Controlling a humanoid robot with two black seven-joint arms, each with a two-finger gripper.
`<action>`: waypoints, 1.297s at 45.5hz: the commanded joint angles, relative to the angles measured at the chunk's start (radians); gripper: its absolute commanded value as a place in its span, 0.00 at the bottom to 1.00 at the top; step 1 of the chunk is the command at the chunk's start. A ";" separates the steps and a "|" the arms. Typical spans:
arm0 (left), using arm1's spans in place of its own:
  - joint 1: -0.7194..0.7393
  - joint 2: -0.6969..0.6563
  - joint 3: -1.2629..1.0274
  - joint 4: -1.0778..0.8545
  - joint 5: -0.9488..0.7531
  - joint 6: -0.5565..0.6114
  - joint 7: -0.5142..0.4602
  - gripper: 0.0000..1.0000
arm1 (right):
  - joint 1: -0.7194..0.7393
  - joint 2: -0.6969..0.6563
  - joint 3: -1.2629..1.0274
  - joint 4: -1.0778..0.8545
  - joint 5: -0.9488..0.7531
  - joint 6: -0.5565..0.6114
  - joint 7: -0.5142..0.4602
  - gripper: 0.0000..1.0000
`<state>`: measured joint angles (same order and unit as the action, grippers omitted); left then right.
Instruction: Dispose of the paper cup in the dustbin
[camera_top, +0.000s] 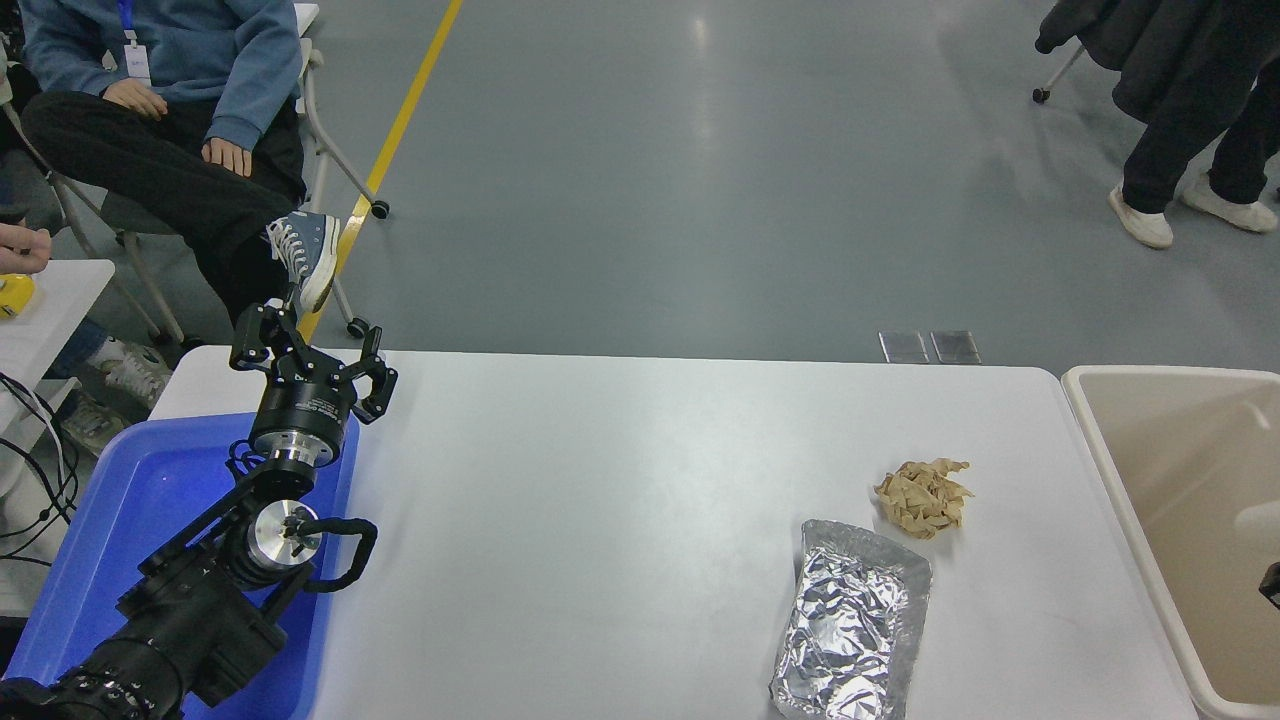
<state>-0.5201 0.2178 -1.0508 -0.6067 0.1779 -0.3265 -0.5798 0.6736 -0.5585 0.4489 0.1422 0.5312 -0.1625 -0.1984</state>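
Risk: the paper cup (1260, 520), a faint pale shape inside the dustbin (1110, 440) off the desk's right edge, might have clung to the pincer and been dragged back out.
Right gripper (1271, 585): only a black sliver showed; its opening and hold could not be told.
Left gripper (310, 365): spread wide, empty, parked above the far-left corner.

A crumpled brown paper wad (922, 497) is seen on the white surface (620, 480), with a foil pouch (850, 622) just beside it, nearer the camera. A blue plastic tray (100, 520) is placed at the surface's left end. A seated person (170, 110) is seen beyond
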 joint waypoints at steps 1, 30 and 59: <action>0.000 0.000 0.000 -0.001 0.000 0.000 0.000 1.00 | 0.001 -0.032 -0.006 0.002 -0.005 0.103 0.002 1.00; 0.000 0.000 0.000 0.001 0.000 0.000 0.000 1.00 | 0.181 -0.253 0.010 0.401 -0.249 0.488 0.115 1.00; -0.001 0.000 0.000 -0.001 0.000 0.000 0.000 1.00 | 0.374 0.187 0.010 0.487 -0.806 0.152 0.264 1.00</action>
<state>-0.5213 0.2173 -1.0507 -0.6076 0.1781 -0.3268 -0.5798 0.9907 -0.5545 0.4598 0.6167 -0.0817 0.1064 0.0208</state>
